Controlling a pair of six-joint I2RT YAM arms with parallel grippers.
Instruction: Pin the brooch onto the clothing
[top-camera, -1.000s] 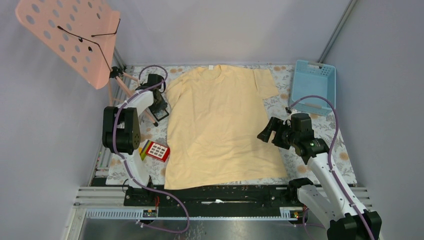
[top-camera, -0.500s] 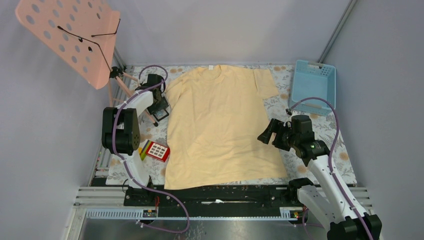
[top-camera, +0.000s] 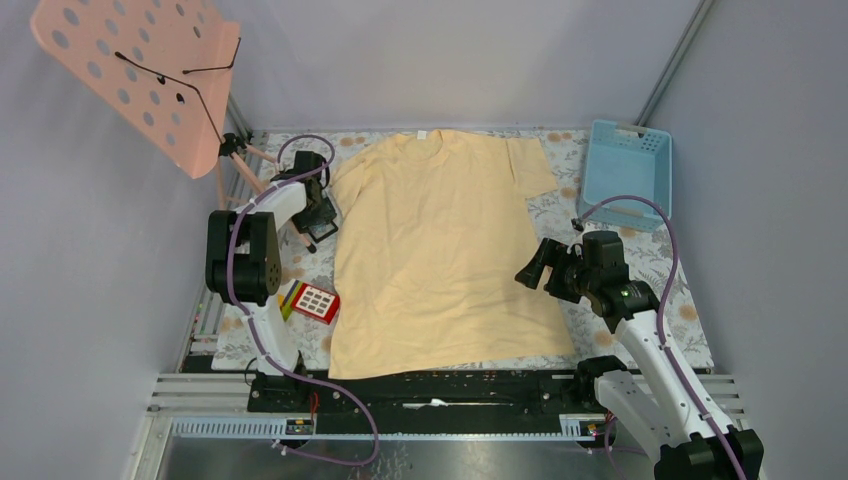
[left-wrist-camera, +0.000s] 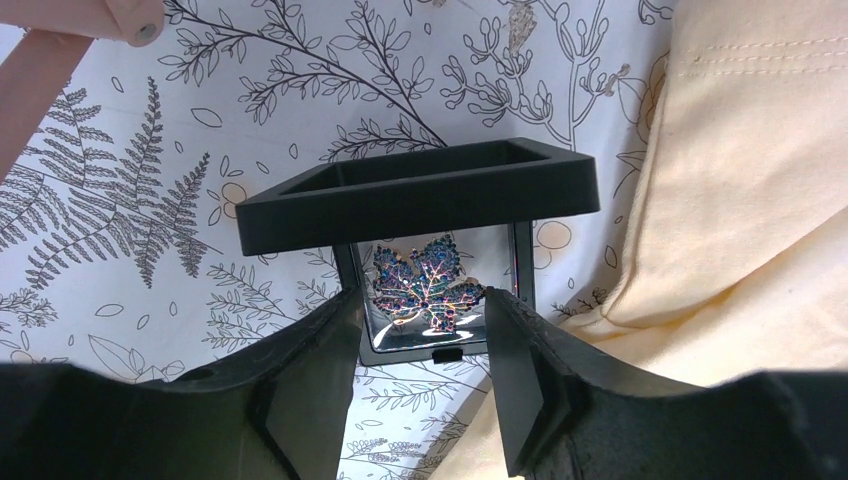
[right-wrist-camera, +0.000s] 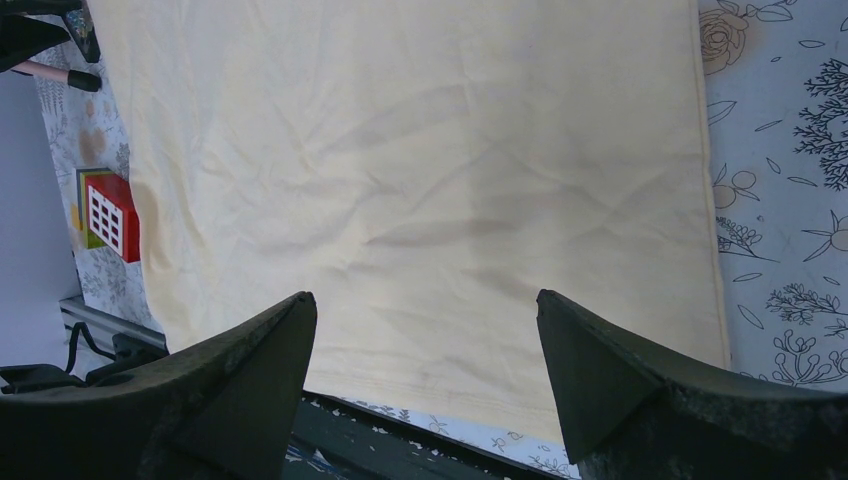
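Two arms flank your pale yellow T-shirt (top-camera: 440, 250), which lies spread flat on the leaf-printed table cover (left-wrist-camera: 150, 200). Your left gripper (left-wrist-camera: 420, 320) hovers with its jaws parted, grasping nothing, just above a small black display box (left-wrist-camera: 420, 195) whose lid stands raised. Inside the box lies the brooch (left-wrist-camera: 425, 283), a glittering blue leaf shape, just beside the shirt's edge on your left. Your right gripper (right-wrist-camera: 425, 330) is spread wide and empty over the shirt's lower right part. A red toy (top-camera: 316, 301) sits at the shirt's left edge.
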